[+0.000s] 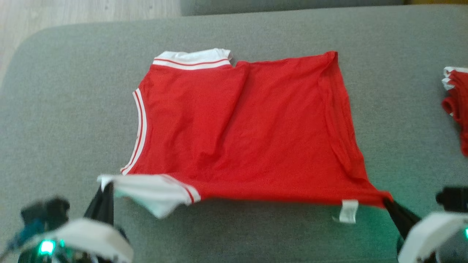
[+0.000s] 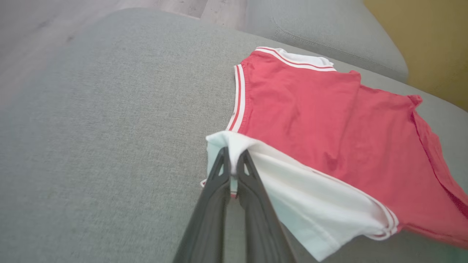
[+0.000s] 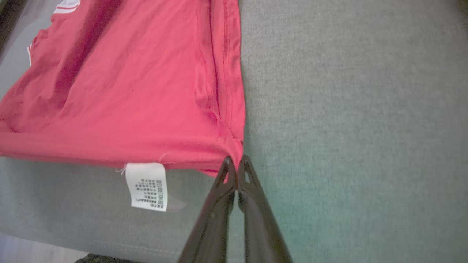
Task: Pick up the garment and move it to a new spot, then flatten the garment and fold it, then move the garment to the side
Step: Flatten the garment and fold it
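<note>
From the head, the red garment [image 1: 241,128] lies spread on the gray sofa cushion [image 1: 65,109]. The left end effector [image 1: 104,193] is clamped on its white sleeve [image 1: 150,191] at the near left corner, and the right end effector [image 1: 389,202] pinches the near right corner. A white label [image 1: 348,211] hangs from the near edge, and another red cloth [image 1: 457,106] lies well apart at the right. At the left wrist, both fingers [image 2: 219,182] are closed tight on the sleeve's fold. At the right wrist, the fingers [image 3: 252,190] grip the red hem corner, with the label just beside them.
</note>
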You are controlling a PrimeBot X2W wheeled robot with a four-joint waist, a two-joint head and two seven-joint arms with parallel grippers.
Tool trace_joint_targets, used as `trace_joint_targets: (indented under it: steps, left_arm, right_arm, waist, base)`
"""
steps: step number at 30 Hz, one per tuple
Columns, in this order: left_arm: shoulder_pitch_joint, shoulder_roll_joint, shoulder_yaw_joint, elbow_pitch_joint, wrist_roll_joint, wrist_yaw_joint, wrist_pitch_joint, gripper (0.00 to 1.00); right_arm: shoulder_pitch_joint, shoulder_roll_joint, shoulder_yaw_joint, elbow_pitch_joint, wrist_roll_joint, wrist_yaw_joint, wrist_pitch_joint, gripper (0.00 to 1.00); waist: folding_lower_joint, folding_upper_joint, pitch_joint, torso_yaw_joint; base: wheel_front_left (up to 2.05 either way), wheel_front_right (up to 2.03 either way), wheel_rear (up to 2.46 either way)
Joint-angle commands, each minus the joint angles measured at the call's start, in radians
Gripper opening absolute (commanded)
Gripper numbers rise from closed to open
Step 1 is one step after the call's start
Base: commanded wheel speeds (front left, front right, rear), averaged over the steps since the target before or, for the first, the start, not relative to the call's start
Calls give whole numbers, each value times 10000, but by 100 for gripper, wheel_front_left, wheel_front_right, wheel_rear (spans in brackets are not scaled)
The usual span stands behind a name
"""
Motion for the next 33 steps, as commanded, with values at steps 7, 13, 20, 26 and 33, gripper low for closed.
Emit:
trace_joint_targets:
  steps: [7,13,20,26,33]
  left_arm:
    - [-3441,261,309,2206,-1138,-1276,943,0]
    - [-4835,108,-40,3738,-1314,-1816,1248,0]
    - [-5369,-349,-266,5337,-1595,-2247,1064,14]
    - [-5238,-681,-268,5847,-1579,-2508,187,100]
    - [-4711,-1078,18,5509,-568,-2251,-2691,100]
  right_arm:
    - [-2694,-787,605,1257,520,-7,144,0]
    - [-4052,-1133,1245,2524,868,-7,-539,0]
    - [-5137,-1501,2252,3938,1200,-7,-2747,0]
    - [-5339,-1799,2843,4868,1452,-7,-4384,100]
    - [-5173,-1921,2781,4735,582,-7,-6740,100]
  waist:
    - [-1,0,639,59]
    - [-1,0,880,-23]
    - [-1,0,1033,-52]
    - [-1,0,1024,58]
    - [-1,0,872,84]
  base:
    - [0,0,0]
    - [0,0,0]
    - [0,0,0]
    - [0,0,0]
    - [0,0,0]
